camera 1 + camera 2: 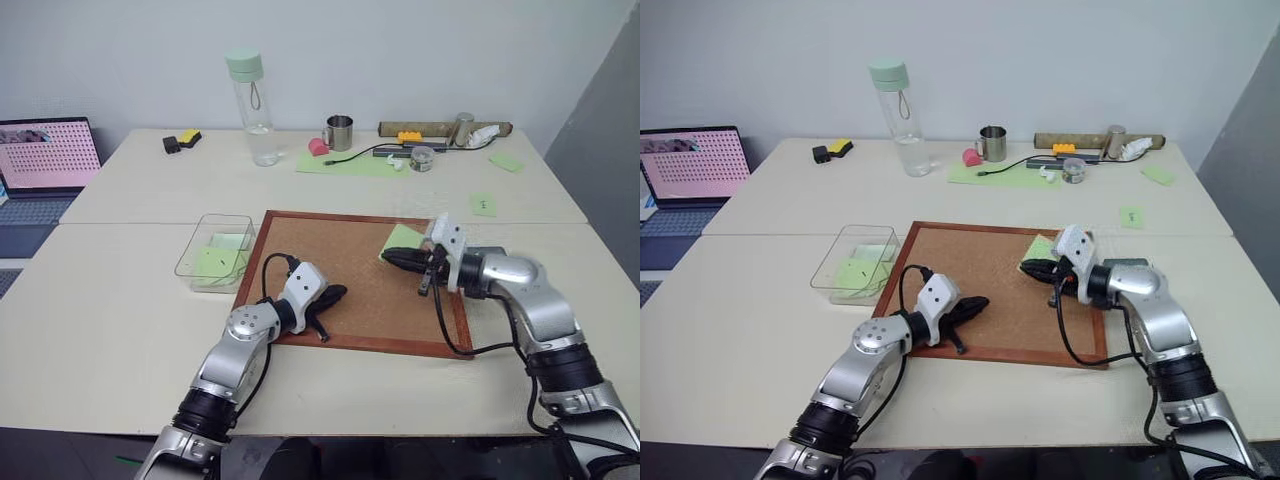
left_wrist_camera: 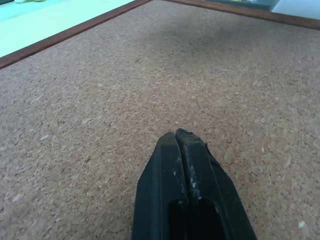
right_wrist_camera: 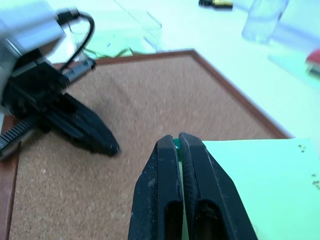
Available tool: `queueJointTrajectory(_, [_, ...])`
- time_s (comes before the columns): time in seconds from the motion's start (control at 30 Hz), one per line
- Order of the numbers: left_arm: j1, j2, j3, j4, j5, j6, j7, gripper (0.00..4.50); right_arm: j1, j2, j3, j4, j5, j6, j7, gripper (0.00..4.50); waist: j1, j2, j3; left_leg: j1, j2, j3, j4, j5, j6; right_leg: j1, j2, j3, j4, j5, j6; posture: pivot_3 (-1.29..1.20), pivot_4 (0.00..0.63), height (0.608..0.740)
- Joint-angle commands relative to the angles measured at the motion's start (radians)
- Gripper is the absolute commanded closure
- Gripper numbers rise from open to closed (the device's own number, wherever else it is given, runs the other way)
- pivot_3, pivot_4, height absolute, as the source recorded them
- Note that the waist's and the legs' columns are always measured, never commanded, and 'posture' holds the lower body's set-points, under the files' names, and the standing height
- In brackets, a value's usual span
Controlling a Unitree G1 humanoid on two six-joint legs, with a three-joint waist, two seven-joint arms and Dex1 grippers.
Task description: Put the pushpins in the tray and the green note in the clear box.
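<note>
Over the cork board (image 1: pixel 340 255) hangs the green note (image 1: pixel 403 238), near the board's right edge. My right gripper (image 3: pixel 176 140) is shut on the note's near corner, holding it up. Small pinholes mark the note (image 3: pixel 260 185). My left gripper (image 1: pixel 340 292) is shut with nothing in it and hovers over the board's front left part (image 2: pixel 100 100). The clear box (image 1: pixel 190 262) stands left of the board and holds pale green slips. The tray is out of view.
At the back of the table stand a clear bottle (image 1: pixel 255 110), a metal cup (image 1: pixel 340 132), a long green sheet (image 1: pixel 350 164) with a cable, and a cardboard roll (image 1: pixel 440 128). A small green slip (image 1: pixel 484 204) lies back right. A laptop (image 1: pixel 45 165) is far left.
</note>
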Motion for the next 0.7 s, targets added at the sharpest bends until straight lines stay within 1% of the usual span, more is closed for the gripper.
queueJointTrajectory(0.03, [0.019,-0.007,0.030,-0.050,-0.071,0.127,-0.016,4.50,0.008,-0.049,0.011,-0.078,-0.028,-0.051,0.025,4.44,0.000,0.000,0.000,0.000,0.000,0.000,0.000,0.000,0.000,0.000,0.000,0.000,0.000,0.000,0.000,0.00,0.150,0.740])
queueJointTrajectory(0.07, [0.013,-0.009,0.051,-0.086,-0.106,0.159,-0.021,4.50,0.012,-0.061,0.018,-0.083,-0.042,-0.070,0.029,4.44,-0.001,-0.001,0.000,0.000,0.000,0.000,-0.001,0.000,0.000,0.000,0.000,0.000,0.000,0.000,0.000,0.00,0.150,0.740])
queueJointTrajectory(0.1, [0.007,-0.006,0.073,-0.129,-0.153,0.203,-0.038,4.12,0.015,-0.072,0.025,-0.087,-0.059,-0.096,0.032,4.50,-0.001,-0.001,0.001,0.000,0.000,0.000,-0.001,0.000,0.000,-0.001,0.000,0.000,0.000,0.000,0.000,0.00,0.150,0.740])
queueJointTrajectory(0.13, [0.002,0.000,0.097,-0.168,-0.201,0.252,-0.051,4.12,0.018,-0.083,0.031,-0.089,-0.074,-0.120,0.034,4.50,-0.001,-0.001,0.001,0.000,0.000,0.000,-0.002,0.000,0.000,-0.001,0.000,0.000,0.000,0.000,0.000,0.00,0.150,0.740])
queueJointTrajectory(0.17, [-0.005,0.004,0.123,-0.206,-0.255,0.306,-0.060,3.98,0.020,-0.091,0.037,-0.090,-0.088,-0.146,0.034,4.50,-0.001,-0.003,0.004,0.000,0.000,0.000,-0.002,0.000,0.000,-0.001,0.000,0.000,0.000,0.000,0.000,0.00,0.150,0.740])
queueJointTrajectory(0.2, [-0.012,0.009,0.147,-0.238,-0.304,0.360,-0.068,3.70,0.019,-0.094,0.040,-0.089,-0.098,-0.169,0.030,4.50,-0.001,-0.005,0.007,-0.002,0.000,0.000,-0.002,0.000,0.000,-0.002,0.000,-0.001,-0.001,0.000,0.000,0.00,0.150,0.740])
queueJointTrajectory(0.23, [-0.022,0.008,0.175,-0.265,-0.360,0.418,-0.069,3.53,0.018,-0.096,0.043,-0.086,-0.108,-0.196,0.028,4.50,-0.001,-0.006,0.008,-0.002,0.000,-0.001,-0.002,0.000,0.000,-0.002,0.000,-0.001,-0.001,0.000,0.000,0.00,0.150,0.740])
queueJointTrajectory(0.27, [-0.031,0.002,0.203,-0.282,-0.418,0.470,-0.068,3.41,0.018,-0.098,0.047,-0.084,-0.118,-0.220,0.028,4.50,-0.001,-0.008,0.013,-0.002,0.000,-0.001,-0.002,0.000,-0.001,-0.002,0.000,-0.001,-0.001,0.000,0.000,0.00,0.150,0.740])
queueJointTrajectory(0.3, [-0.045,-0.003,0.230,-0.297,-0.479,0.526,-0.067,3.17,0.018,-0.101,0.054,-0.077,-0.130,-0.250,0.030,4.50,-0.001,-0.008,0.014,-0.002,0.000,-0.001,-0.002,0.000,-0.001,-0.002,0.000,-0.001,-0.001,0.000,0.000,0.00,0.150,0.740])
queueJointTrajectory(0.33, [-0.057,-0.010,0.254,-0.304,-0.530,0.565,-0.066,3.05,0.021,-0.102,0.057,-0.074,-0.136,-0.269,0.032,4.50,-0.001,-0.010,0.016,-0.002,0.000,-0.001,-0.002,0.001,-0.001,-0.002,0.000,-0.001,-0.001,0.000,0.000,0.00,0.150,0.740])
queueJointTrajectory(0.43, [-0.094,-0.040,0.316,-0.304,-0.652,0.652,-0.038,2.49,0.028,-0.109,0.070,-0.072,-0.160,-0.342,0.038,4.50,0.000,-0.011,0.017,-0.002,0.000,-0.001,-0.002,0.001,-0.002,-0.002,0.000,-0.002,-0.002,0.000,0.000,0.00,0.150,0.740])
queueJointTrajectory(0.5, [-0.109,-0.054,0.331,-0.299,-0.690,0.683,-0.022,2.10,0.027,-0.117,0.082,-0.073,-0.183,-0.400,0.043,4.50,0.001,-0.012,0.018,-0.002,0.000,-0.001,-0.002,0.001,-0.002,-0.002,0.000,-0.002,-0.002,0.000,0.000,0.00,0.150,0.740])
queueJointTrajectory(0.6, [-0.121,-0.069,0.318,-0.286,-0.693,0.690,-0.001,1.47,0.018,-0.131,0.102,-0.075,-0.219,-0.487,0.056,4.50,0.001,-0.012,0.018,-0.002,0.000,-0.001,-0.002,0.003,-0.006,-0.002,0.000,-0.002,-0.003,0.000,0.000,0.00,0.150,0.740])
queueJointTrajectory(0.67, [-0.125,-0.079,0.296,-0.271,-0.682,0.688,0.003,1.15,0.010,-0.139,0.115,-0.081,-0.233,-0.534,0.064,4.50,0.001,-0.013,0.018,-0.002,0.000,-0.001,-0.002,0.003,-0.006,-0.002,0.000,-0.002,-0.003,0.000,0.000,0.00,0.150,0.740])
queueJointTrajectory(0.7, [-0.128,-0.089,0.280,-0.259,-0.673,0.685,0.005,1.15,0.006,-0.144,0.122,-0.086,-0.240,-0.557,0.070,4.50,0.001,-0.013,0.018,-0.002,0.000,-0.001,-0.002,0.004,-0.006,-0.002,0.000,-0.002,-0.003,0.000,0.000,0.00,0.150,0.740])
